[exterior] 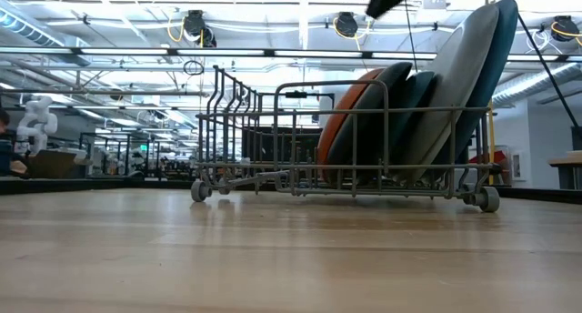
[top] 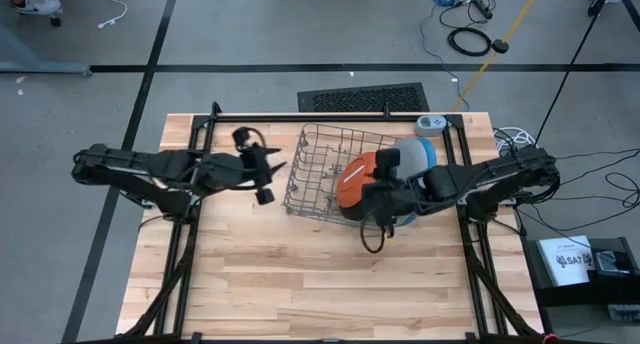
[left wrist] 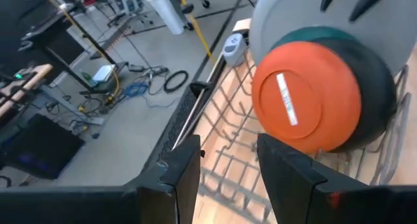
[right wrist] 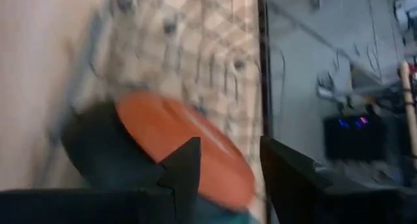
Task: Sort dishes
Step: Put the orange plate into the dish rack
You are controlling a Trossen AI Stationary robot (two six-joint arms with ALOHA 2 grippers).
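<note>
Several round plates stand on edge in the right end of a wire dish rack (top: 315, 169). From the rack's left they are orange (top: 355, 179), black (exterior: 382, 99), teal (exterior: 420, 99), grey (exterior: 455, 76) and blue (exterior: 498, 49), each leaning on the one behind. My right gripper (top: 375, 199) hovers open just above the orange and black plates, and its wrist view shows the orange plate (right wrist: 182, 142) and black plate (right wrist: 98, 152) past its fingers. My left gripper (top: 268, 179) is open and empty over the table, left of the rack, facing the orange plate (left wrist: 306, 97).
The rack's left part (left wrist: 228, 152) holds only bare wire tines. A small white round device (top: 430, 124) sits at the table's far edge. Black frame rails (top: 190, 234) run along both table sides. Bare wood (top: 320, 284) lies on the near side.
</note>
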